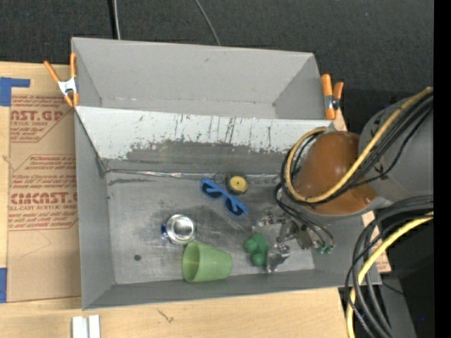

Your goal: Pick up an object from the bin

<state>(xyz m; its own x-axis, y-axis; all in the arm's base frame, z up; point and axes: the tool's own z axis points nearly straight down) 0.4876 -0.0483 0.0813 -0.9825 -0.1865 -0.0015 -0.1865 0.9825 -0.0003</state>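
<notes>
the grey metal bin [190, 90] has tall sloped walls and a scuffed floor, and a few small loose things lie across the lower half of that floor. the arm [331, 171] comes in over the bin's right wall, with a rounded orange cover at its wrist and yellow and black cables looped round it. its gripper [276, 253] is down low over the floor, in the lower right part of the bin. from this angle i cannot tell whether the gripper is apart or together, and nothing can be made out held in it.

the biggest loose thing is a light green plastic cup [206, 263], lying on its side near the bin's lower wall, with its mouth toward the left. up and to the right of it, nearer the middle of the floor, lies a pair of blue toy glasses [224, 196], set on a slant. a shiny silver round thing [179, 227], with a bit of blue at its edge, sits just above the cup. a small dark green lumpy thing [256, 251] lies just left of the gripper, between it and the cup, so close that touching or not cannot be told. a little yellow disc [237, 184] rests just right of the glasses' upper end.
</notes>
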